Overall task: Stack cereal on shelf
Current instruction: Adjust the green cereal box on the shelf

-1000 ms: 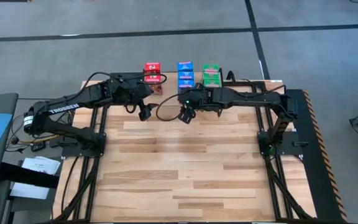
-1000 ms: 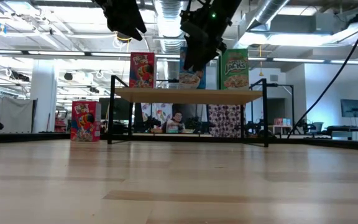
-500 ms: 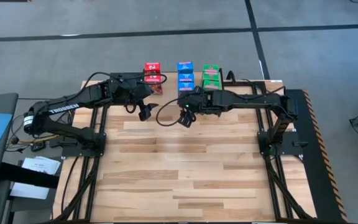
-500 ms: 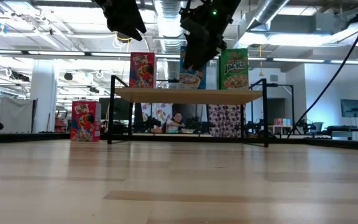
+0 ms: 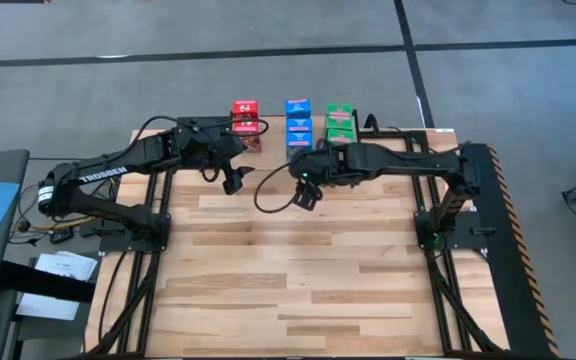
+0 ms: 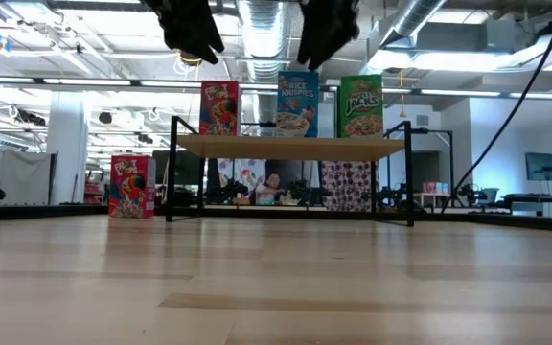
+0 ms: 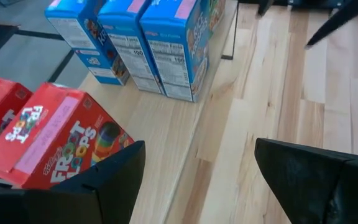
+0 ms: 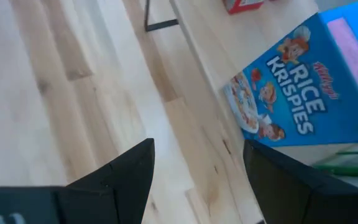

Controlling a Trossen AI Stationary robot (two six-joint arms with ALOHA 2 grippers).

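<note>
Blue boxes (image 7: 143, 46) all on the shelf (image 6: 290, 146) at 12 o'clock; right claw (image 8: 194, 165) wide, empty; left claw (image 7: 194, 165) wide; one red box (image 6: 130, 186) still on desk (image 5: 308, 270).

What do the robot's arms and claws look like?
Both arms are black and skinny, built of jointed pieces. The left arm has white TROSSEN letters on it and a thin black cable looping above it. The right arm trails a black cable that loops beside its claw. The left claw is black too. Each claw has two flat, dark, wedge-shaped fingers.
</note>
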